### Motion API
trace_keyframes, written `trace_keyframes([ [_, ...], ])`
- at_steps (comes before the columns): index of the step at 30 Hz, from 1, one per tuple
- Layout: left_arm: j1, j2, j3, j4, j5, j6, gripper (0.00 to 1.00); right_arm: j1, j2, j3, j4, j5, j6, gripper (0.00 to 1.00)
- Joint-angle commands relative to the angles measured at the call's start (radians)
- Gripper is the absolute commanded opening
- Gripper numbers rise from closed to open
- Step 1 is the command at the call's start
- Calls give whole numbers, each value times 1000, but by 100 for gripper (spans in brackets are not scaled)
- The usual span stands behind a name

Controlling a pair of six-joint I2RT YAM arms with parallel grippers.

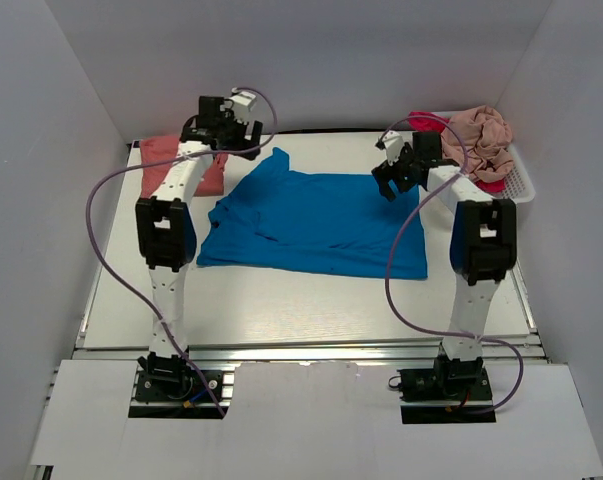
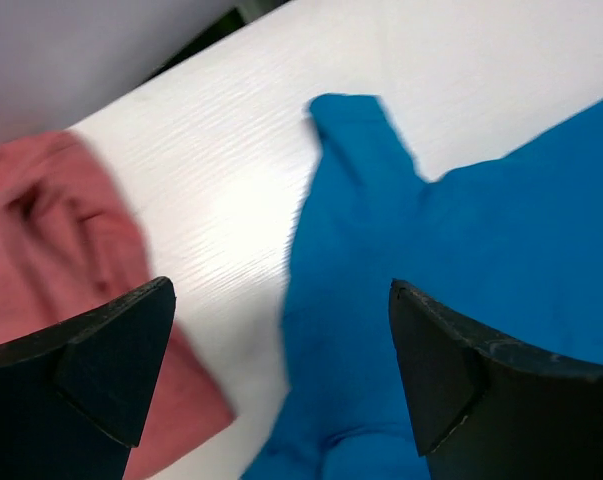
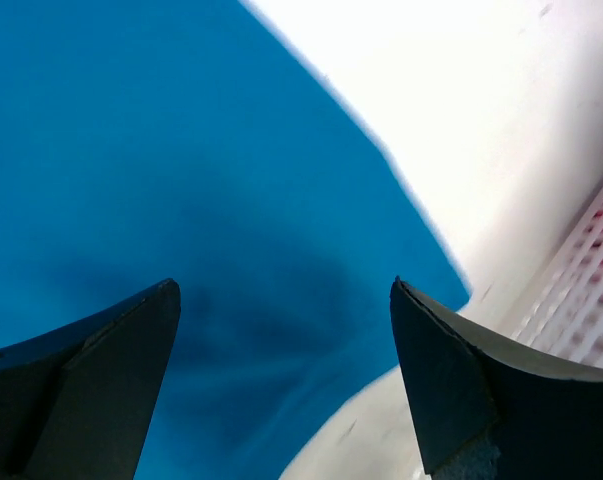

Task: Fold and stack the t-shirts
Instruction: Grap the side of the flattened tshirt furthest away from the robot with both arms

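Note:
A bright blue t-shirt [image 1: 311, 225] lies spread out, a little rumpled, in the middle of the white table [image 1: 281, 300]. A salmon-coral t-shirt [image 1: 166, 160] lies folded at the back left. A beige-pink t-shirt [image 1: 481, 140] is bunched on top of a magenta-red one [image 1: 491, 186] in the basket. My left gripper [image 1: 243, 148] hovers open over the blue shirt's far left sleeve [image 2: 356, 130], between the blue shirt [image 2: 461, 270] and the salmon one [image 2: 51, 230]. My right gripper [image 1: 396, 182] hangs open above the blue shirt's [image 3: 181, 150] far right corner. Nothing is between either gripper's fingers.
A white slotted basket [image 1: 521, 180] stands at the back right, its wall [image 3: 591, 290] close to my right gripper [image 3: 283, 285]. White walls enclose the table on three sides. Purple cables loop from both arms.

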Motion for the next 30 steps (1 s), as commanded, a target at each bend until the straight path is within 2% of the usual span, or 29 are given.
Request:
trace_keyframes([
  [1, -12, 8, -24, 94, -17, -51, 96, -19, 99, 141, -24, 21, 41, 89],
  [5, -21, 59, -37, 132, -8, -63, 96, -10, 149, 193, -58, -21, 71, 89],
  [11, -29, 135, -28, 193, -22, -71, 95, 33, 55, 60, -18, -38, 58, 89],
  [16, -33, 266, 97, 222, -19, -110, 91, 73, -61, -115, 9, -41, 43, 89],
  [25, -69, 370, 190, 306, -41, -124, 85, 110, -196, -279, 17, -25, 29, 89],
  [28, -75, 370, 204, 306, -37, -147, 81, 110, -212, -319, 40, -12, 19, 89],
  [30, -75, 364, 203, 296, -28, -150, 74, 111, -218, -333, 45, -10, 17, 88],
])
